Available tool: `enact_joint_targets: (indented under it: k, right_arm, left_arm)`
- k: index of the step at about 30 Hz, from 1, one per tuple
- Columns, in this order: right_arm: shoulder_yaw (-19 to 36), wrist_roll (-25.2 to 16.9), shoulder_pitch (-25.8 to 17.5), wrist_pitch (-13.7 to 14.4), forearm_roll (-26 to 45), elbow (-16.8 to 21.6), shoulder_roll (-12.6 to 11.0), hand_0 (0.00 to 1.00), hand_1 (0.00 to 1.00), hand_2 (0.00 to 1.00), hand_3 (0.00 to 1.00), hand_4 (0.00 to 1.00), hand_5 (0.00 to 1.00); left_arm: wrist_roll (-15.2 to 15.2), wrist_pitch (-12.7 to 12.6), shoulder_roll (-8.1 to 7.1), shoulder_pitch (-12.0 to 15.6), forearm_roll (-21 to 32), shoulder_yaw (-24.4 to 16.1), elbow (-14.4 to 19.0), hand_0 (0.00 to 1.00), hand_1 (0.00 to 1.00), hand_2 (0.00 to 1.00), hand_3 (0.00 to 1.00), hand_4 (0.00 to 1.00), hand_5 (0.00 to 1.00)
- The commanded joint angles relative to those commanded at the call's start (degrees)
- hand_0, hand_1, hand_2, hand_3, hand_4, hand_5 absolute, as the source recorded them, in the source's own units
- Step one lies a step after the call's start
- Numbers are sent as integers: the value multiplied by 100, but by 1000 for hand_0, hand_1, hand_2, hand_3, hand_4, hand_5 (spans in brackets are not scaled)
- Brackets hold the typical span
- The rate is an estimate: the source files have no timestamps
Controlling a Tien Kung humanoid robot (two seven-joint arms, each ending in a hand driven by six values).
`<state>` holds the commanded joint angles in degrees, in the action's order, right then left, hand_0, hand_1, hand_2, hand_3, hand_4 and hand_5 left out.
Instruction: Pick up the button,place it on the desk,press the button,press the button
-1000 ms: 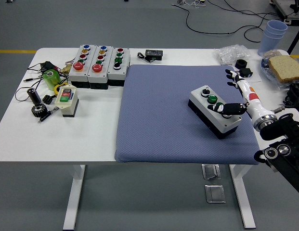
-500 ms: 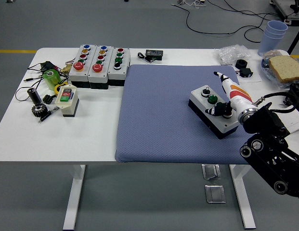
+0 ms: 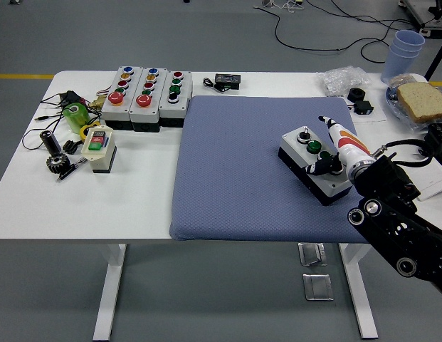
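Right of centre, a grey button box [image 3: 317, 165] sits on a blue mat [image 3: 235, 171] on the white tabletop [image 3: 78, 199]. The right hand [image 3: 334, 153] rests on it, thumb over its top and fingers stretched out, gripping nothing.

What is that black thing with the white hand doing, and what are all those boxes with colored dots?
That black thing is a robot's right arm, and its white hand has fingers like yours. The camera sits up high on the robot, looking down over a white table.

On the table lies a blue mat. On the mat sits a gray button box with a green button on top. The hand rests over the box, with a dark fingertip down on its top, as if pressing a button. It holds nothing.

At the back left stand three more button boxes with red, blue and green buttons. Near them lie a smaller box, a green tape roll and small tools. At the far right sit bread and blue cups.

The robot's other arm is not in the picture.
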<state>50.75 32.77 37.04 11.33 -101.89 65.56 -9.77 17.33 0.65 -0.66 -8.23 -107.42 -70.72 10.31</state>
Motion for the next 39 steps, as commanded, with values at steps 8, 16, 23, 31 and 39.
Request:
enact_joint_targets:
  k: [8, 16, 23, 31, 39]
  right_arm:
    - [-40, 282, 370, -550, -249, -479, 179, 964, 869, 917, 925, 998, 73]
    - [-130, 421, 632, -1110, -331, -712, 240, 911, 751, 831, 873, 995, 101]
    - [-214, 421, 795, -1487, -341, -941, 298, 865, 673, 767, 846, 990, 111]
    - [-292, 421, 859, -1853, -690, -1086, 316, 737, 553, 663, 782, 981, 113]
    - [-282, 421, 768, -1712, -799, -1122, 305, 511, 436, 592, 748, 976, 118]
  left_arm:
    - [2, 8, 1, -6, 3, 1, 0, 645, 605, 599, 569, 308, 854]
    - [5, 10, 7, 1, -7, -9, 0, 645, 607, 600, 566, 310, 857]
    - [13, 23, 14, 21, -54, -12, 0, 645, 607, 601, 567, 310, 857]
    - [18, 28, 20, 52, -75, -24, 0, 645, 607, 601, 567, 310, 855]
    - [19, 32, 24, 85, -106, -18, 0, 645, 607, 602, 566, 311, 857]
